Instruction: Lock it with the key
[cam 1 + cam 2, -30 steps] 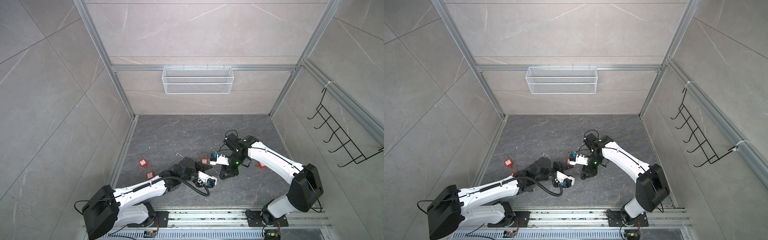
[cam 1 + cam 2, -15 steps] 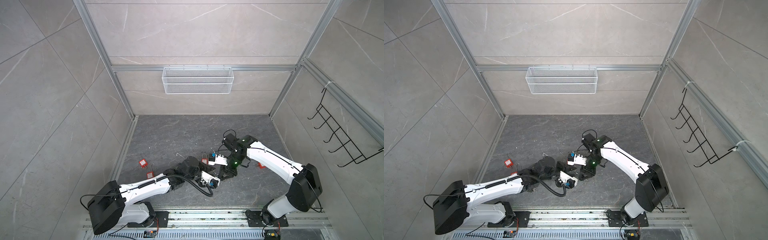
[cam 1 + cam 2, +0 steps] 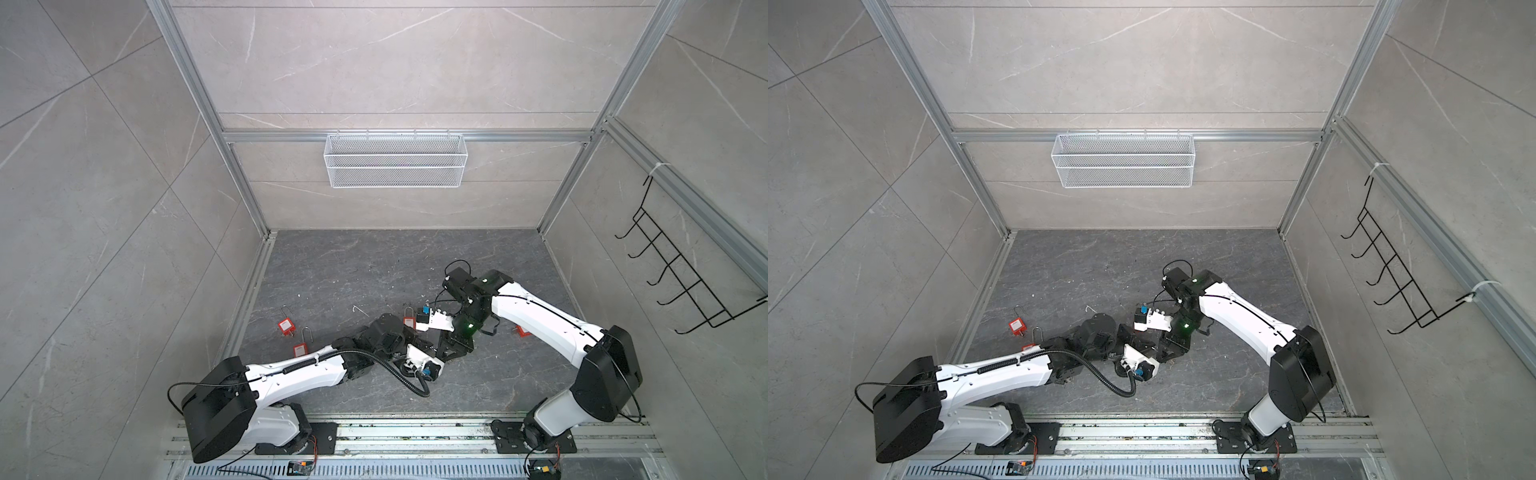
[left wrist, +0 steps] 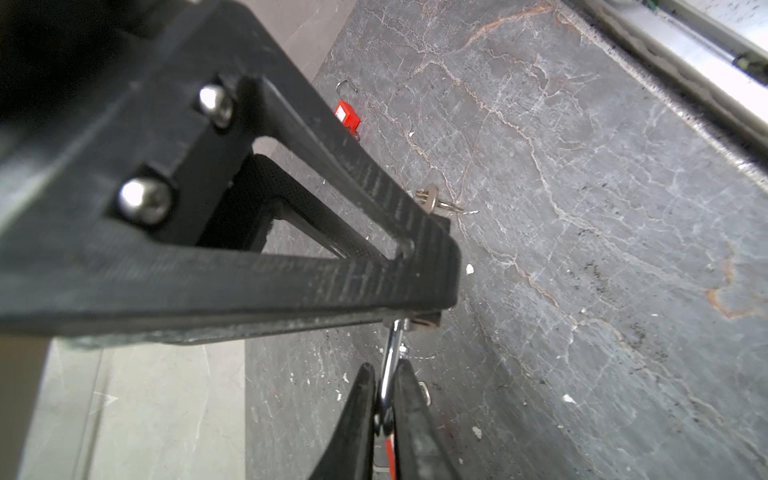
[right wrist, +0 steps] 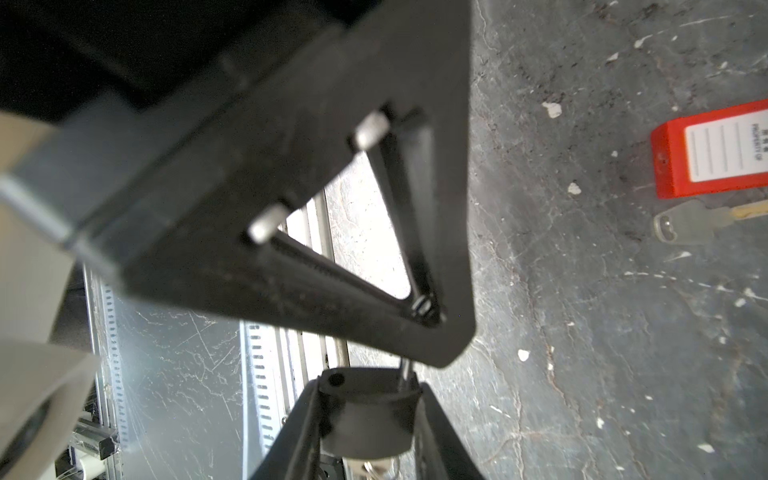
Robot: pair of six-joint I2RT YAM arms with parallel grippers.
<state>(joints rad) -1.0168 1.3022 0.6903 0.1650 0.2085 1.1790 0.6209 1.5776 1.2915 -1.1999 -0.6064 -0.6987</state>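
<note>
The held padlock [image 5: 365, 415] sits between the tips of the two arms, low over the front middle of the floor [image 3: 374, 270]; in both top views the black fingers hide it. The right gripper [image 5: 370, 390] stands partly open, its jaws pressed on either side of the lock's body, which looks dark in the shade. From the top of that body the shackle [image 4: 392, 349] runs straight into the left gripper [image 4: 386, 370], whose jaws are all but closed and pinch the thin silver bar. One shackle hole on the body shows bare. A metal ring [image 5: 374, 471] peeps out under the body at the frame edge; whether a key sits in the lock I cannot tell. Off to one side on the floor lies a red padlock [image 5: 706, 153] with a white label reading "PROPERTY OF" beside ruled blank lines, its smaller print too small to read, and a loose key [image 5: 685, 224] just beside it
</note>
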